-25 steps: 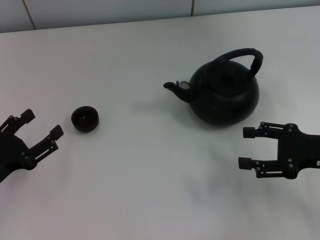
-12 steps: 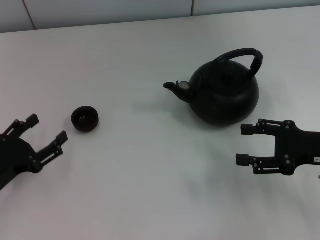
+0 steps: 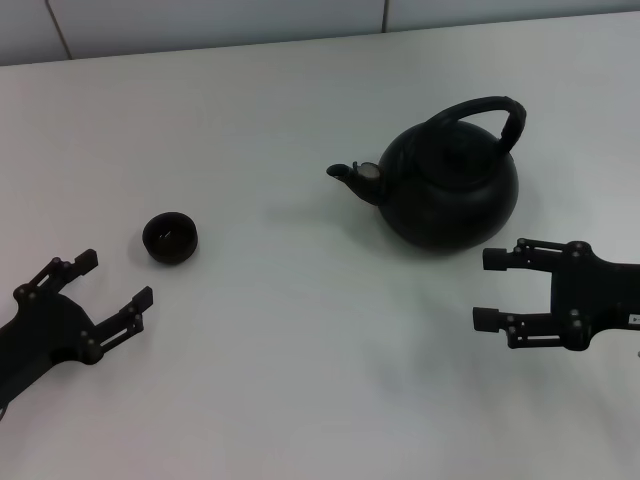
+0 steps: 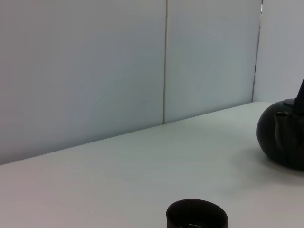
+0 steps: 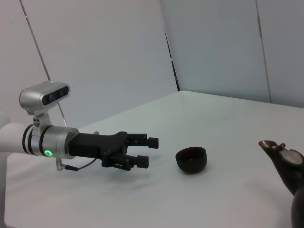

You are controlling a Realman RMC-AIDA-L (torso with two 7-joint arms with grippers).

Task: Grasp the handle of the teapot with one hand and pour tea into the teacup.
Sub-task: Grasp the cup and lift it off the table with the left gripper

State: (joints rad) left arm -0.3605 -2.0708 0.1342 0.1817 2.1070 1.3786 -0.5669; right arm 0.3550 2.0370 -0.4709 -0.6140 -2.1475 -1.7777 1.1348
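The matte black teapot (image 3: 450, 190) stands right of centre on the white table, its spout (image 3: 345, 173) pointing left and its arched handle (image 3: 488, 108) rising over the lid. Far to its left sits the tiny black teacup (image 3: 170, 237), which also shows in the left wrist view (image 4: 196, 216) and the right wrist view (image 5: 191, 159). My right gripper (image 3: 488, 289) hovers open just in front of the teapot's right side, holding nothing. My left gripper (image 3: 114, 278) is open and empty, in front of the teacup and slightly left of it. It also appears in the right wrist view (image 5: 147, 152).
The white table (image 3: 300, 350) ends at the back against a pale panelled wall (image 3: 200, 25). In the left wrist view the teapot's body (image 4: 285, 137) sits at the frame's edge. Only the teapot's spout (image 5: 280, 159) and part of its body show in the right wrist view.
My left gripper has come down toward the table. My right gripper edged a little left and toward the teapot, then held still.
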